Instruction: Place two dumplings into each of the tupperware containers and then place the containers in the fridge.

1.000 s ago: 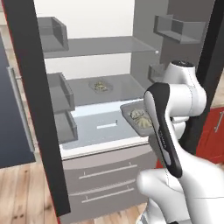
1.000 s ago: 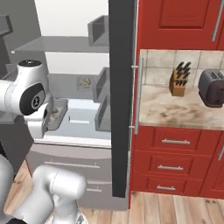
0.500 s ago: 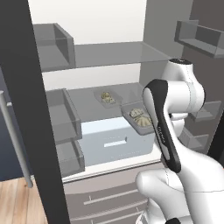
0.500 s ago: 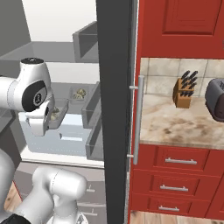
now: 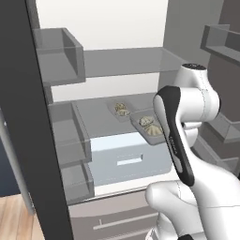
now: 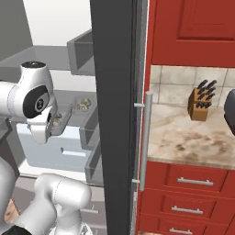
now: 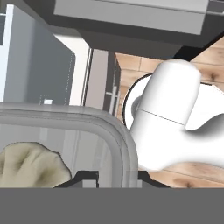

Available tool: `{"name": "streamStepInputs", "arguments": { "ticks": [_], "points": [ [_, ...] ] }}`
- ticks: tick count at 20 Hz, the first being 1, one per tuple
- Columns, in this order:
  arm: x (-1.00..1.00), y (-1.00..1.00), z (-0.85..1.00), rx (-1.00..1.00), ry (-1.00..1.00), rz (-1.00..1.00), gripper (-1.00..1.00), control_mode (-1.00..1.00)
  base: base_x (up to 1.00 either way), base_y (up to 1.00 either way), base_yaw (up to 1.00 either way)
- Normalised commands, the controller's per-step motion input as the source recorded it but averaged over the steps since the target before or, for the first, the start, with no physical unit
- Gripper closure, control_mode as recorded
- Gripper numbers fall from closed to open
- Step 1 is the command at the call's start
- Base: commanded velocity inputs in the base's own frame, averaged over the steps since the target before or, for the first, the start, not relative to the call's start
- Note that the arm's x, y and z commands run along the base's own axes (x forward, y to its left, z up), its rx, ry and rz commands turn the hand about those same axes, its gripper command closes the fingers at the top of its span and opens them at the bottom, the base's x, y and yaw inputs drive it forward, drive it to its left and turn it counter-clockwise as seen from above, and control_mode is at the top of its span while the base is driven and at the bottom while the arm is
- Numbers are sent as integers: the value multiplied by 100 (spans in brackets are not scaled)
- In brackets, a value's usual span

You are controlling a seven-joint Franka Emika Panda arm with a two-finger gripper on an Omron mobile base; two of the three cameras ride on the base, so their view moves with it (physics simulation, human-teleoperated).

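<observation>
A: Two containers are in play, one inside the fridge (image 5: 122, 61), the other at its opening. From the left base view, one container (image 5: 121, 110) sits on the middle shelf (image 5: 98, 119) toward the back, with dumplings (image 5: 122, 109) in it. The second container (image 5: 149, 127) is at four o'clock from the first, nearer the shelf's front edge, half hidden behind the arm (image 5: 176, 136).

B: Is that second one set down?

A: Can't tell. The hand view looks down on its rounded rim (image 7: 114, 131), and the gripper (image 7: 117, 177) is pinched shut on that rim, one fingertip either side of the wall. A dumpling (image 7: 30, 164) lies inside at nine o'clock from the grip. I can't tell whether the tray's bottom touches the shelf.

B: So which step is this?

A: I'd judge the last one: loading looks done, one tray is stowed, and this is the second going in. The pale drawer (image 5: 126, 157) sits below the shelf, at six o'clock from the trays.

B: And next?

A: Likely settle the tray flat on the shelf beside the first, keeping it level so the dumplings don't slide, then open the jaws and draw the hand back out, clear of the door bins (image 5: 70, 140) on the left.
</observation>
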Motion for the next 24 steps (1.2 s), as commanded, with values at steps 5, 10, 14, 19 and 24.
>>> {"name": "streamStepInputs", "arguments": {
  "ticks": [5,10,14,19,24],
  "points": [
    [0,0,0,0,0,0,100,100,33,1,16],
    [-2,0,0,0,0,0,100,-100,1,0,1],
    [-61,0,2,0,-20,0,100,-100,0,0,0],
    [-74,0,26,0,-75,-1,100,-100,0,0,0],
    [20,-2,57,6,-43,-9,100,-100,0,0,0]
  ]
}}
